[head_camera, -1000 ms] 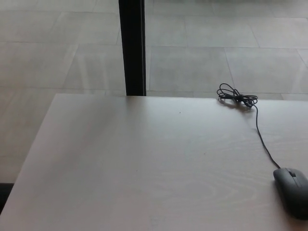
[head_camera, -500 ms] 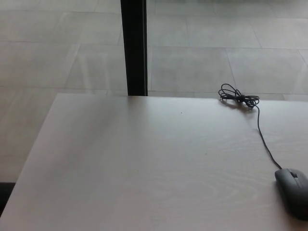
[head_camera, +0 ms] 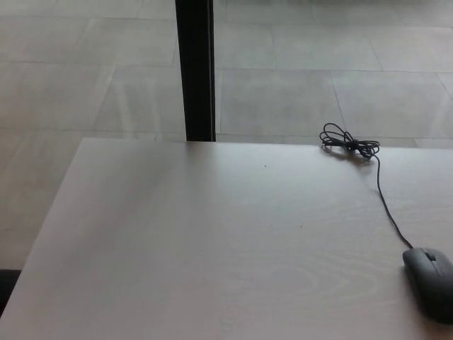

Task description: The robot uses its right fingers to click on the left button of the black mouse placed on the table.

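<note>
Currently neither robot hand shows in the head view | black mouse [head_camera: 431,280] lies at table's [head_camera: 198,241] near right edge, untouched | its cable [head_camera: 386,205] runs back to a coiled bundle [head_camera: 347,144] near the far edge

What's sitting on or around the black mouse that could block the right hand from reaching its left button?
Nothing visible. The black mouse lies uncovered at the table's right edge; only its cable trails away toward the far edge. Neither hand is in view.
</note>
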`<state>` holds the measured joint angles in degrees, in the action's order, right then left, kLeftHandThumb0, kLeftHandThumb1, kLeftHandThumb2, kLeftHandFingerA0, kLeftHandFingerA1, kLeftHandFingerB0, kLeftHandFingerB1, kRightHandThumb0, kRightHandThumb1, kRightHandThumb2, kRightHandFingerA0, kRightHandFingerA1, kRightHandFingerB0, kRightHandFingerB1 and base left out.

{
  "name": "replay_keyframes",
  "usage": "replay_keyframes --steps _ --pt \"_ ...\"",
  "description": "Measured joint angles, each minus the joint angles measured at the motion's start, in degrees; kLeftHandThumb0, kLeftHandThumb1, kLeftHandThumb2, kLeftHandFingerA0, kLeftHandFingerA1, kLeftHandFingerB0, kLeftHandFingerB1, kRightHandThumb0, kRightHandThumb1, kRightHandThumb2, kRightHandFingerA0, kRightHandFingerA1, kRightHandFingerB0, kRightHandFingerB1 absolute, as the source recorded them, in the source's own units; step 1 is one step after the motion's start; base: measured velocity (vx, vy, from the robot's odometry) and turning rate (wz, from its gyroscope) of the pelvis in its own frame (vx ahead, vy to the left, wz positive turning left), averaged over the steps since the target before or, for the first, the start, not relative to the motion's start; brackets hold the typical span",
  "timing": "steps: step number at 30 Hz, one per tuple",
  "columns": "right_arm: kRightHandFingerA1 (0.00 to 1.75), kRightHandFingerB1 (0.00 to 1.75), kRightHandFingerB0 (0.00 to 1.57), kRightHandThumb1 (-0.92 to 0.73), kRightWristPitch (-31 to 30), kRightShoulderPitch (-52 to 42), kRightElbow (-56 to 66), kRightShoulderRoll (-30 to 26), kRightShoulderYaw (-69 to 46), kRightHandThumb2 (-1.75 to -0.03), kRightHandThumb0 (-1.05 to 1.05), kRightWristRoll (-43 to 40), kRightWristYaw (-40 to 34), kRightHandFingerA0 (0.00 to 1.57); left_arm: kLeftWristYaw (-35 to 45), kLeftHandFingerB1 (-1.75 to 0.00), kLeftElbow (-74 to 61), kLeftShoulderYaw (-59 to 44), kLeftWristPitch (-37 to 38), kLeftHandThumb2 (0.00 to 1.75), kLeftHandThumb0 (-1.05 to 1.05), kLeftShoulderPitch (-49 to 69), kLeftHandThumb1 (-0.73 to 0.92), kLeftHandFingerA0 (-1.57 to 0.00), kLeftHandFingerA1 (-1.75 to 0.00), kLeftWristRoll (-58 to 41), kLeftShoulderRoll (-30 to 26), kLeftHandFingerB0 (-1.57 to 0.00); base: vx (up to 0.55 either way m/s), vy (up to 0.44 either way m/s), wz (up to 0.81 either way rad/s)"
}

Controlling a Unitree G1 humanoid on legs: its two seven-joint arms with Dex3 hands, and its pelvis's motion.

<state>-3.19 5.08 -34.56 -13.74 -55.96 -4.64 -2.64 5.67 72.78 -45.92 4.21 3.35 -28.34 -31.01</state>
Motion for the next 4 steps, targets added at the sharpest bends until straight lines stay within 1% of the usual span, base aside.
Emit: replay_keyframes --steps 1,2,3,4 --pt "0.56 0.57 0.17 -0.90 0.0 -0.2 0.0 0.2 0.4 -0.66 -0.84 -0.6 0.2 0.59 0.0 -0.43 0.0 0.0 0.0 0.83 -0.94 0.1 0.92 -0.64 -0.64 0.0 0.0 -0.38 0.00 0.000 0.00" --pt "0.55 0.55 0.20 -0.90 0.0 -0.6 0.0 0.3 1.3 -0.67 -0.84 -1.5 0.6 0.62 0.0 -0.54 0.1 -0.1 0.0 1.18 -0.90 0.3 0.79 -0.57 -0.69 -0.1 0.0 -0.34 0.00 0.000 0.00" --pt "0.64 0.60 0.20 -0.69 0.0 -1.0 -0.1 0.3 2.1 -1.09 -0.83 -2.0 0.9 0.55 0.0 -0.54 0.1 -0.2 0.0 1.18 -0.91 0.5 0.79 -0.56 -0.69 -0.1 0.0 -0.34 0.00 0.000 0.00" --pt "0.56 0.57 0.20 -0.89 0.1 -1.3 -0.2 0.3 2.8 -0.67 -0.84 -2.3 1.0 0.60 0.0 -0.54 0.1 -0.4 0.0 1.20 -0.91 0.5 0.80 -0.58 -0.70 -0.2 0.0 -0.35 0.00 0.000 0.00"
